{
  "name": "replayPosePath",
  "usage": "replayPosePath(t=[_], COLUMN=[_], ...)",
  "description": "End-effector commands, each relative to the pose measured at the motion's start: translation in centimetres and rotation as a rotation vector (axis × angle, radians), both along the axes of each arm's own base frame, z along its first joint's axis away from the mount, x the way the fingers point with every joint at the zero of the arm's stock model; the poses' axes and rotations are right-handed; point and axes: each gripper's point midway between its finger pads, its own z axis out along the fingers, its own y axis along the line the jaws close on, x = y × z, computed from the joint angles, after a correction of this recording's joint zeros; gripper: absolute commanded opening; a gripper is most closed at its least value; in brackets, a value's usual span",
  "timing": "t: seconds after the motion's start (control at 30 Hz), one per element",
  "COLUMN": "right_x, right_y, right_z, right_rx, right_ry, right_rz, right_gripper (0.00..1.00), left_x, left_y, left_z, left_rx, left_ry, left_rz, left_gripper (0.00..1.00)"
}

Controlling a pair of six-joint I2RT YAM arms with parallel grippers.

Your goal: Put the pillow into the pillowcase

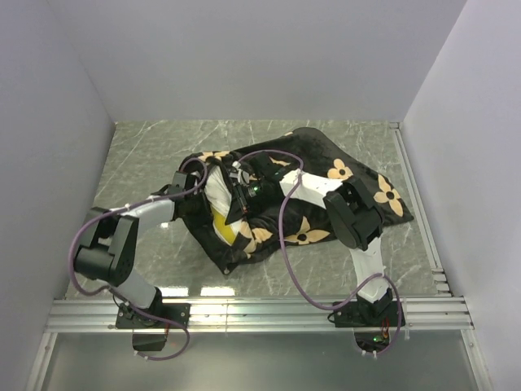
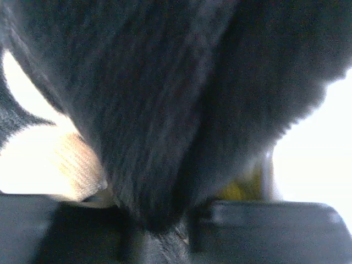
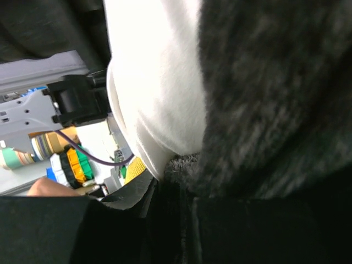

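The left claw [image 2: 159, 234] pinches the pillowcase [image 1: 313, 155]. The pillow [image 1: 217, 195] sticks out. Right claw [image 1: 247, 189]: pinches the pillowcase too.

The left arm [image 1: 106, 252] and right arm [image 1: 356, 217] pair bulky black joint housings with silvery-white links. A purple cable [image 1: 282, 236] loops along each, and the black bases [image 1: 151, 316] perhaps carry tiny lights.

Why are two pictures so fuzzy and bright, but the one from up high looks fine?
Left wrist view: the pillowcase sits right against the lens, so it blurs, and gaps at the sides wash out white. Right wrist view: the pillow is overlit and soft. Top view: sharp, evenly lit, a little glare on the table near the rail.
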Motion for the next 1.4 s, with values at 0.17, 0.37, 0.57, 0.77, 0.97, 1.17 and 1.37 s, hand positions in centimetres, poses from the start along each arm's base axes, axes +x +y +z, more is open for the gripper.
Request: replayPosePath(t=[0.17, 0.37, 0.57, 0.77, 0.97, 1.17, 1.37], right_x=[6.4, 14.6, 15.6, 14.0, 11.9, 9.0, 5.9], right_y=[0.9, -0.2, 1.4, 2.3, 1.7, 3.1, 1.7], right_z=[7.2, 6.4, 1.2, -6.2, -8.8, -4.9, 2.4], right_rx=[0.111, -0.051, -0.232, -0.364, -0.471, -0.249, -0.199], right_ry=[-0.13, -0.274, -0.322, -0.294, -0.353, -0.266, -0.322], right_rz=[-0.267, -0.622, -0.697, -0.692, -0.711, -0.513, -0.308], right_gripper=[0.0, 0.0, 0.0, 0.0, 0.0, 0.0, 0.38], left_x=[-2.3, -5.4, -9.5, -10.4, -9.8, -5.9, -3.6], left_y=[-1.6, -3.7, -6.7, -7.7, -8.9, -6.4, -4.1], left_z=[1.2, 7.6, 13.5, 20.1, 26.2, 24.4, 20.3], left_rx=[0.042, -0.137, -0.379, -0.491, -0.595, -0.468, -0.356], left_ry=[0.088, -0.078, -0.113, -0.284, -0.385, -0.394, -0.386], left_rz=[-0.231, -0.413, -0.663, -0.759, -0.797, -0.61, -0.527], left_gripper=[0.0, 0.0, 0.0, 0.0, 0.0, 0.0, 0.3])
